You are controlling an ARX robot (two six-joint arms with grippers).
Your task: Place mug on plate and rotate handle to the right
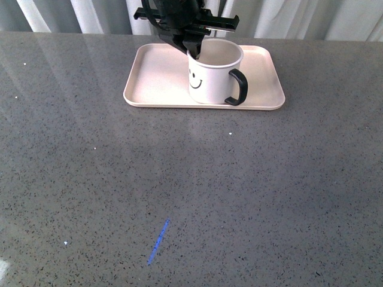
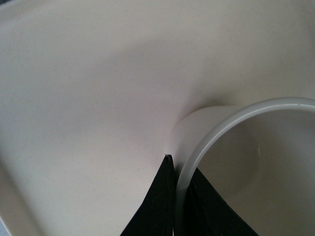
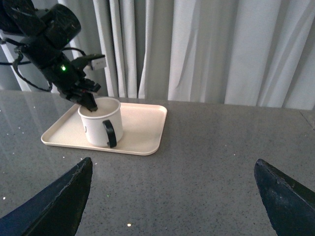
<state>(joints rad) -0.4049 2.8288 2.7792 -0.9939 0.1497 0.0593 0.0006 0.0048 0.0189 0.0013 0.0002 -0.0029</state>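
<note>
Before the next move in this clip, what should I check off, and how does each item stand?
1. Mug upright on the plate: ok.
2. Handle toward the right: ok, angled slightly toward the camera.
3. Left gripper free of the mug: not ok, it pinches the wall, one finger inside, one outside.
4. Right gripper clear: ok, open, away from the plate.

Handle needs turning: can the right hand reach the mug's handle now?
Probably yes: the handle faces open tabletop toward the open right hand; the left hand pinches the mug at its opposite rim.
</note>
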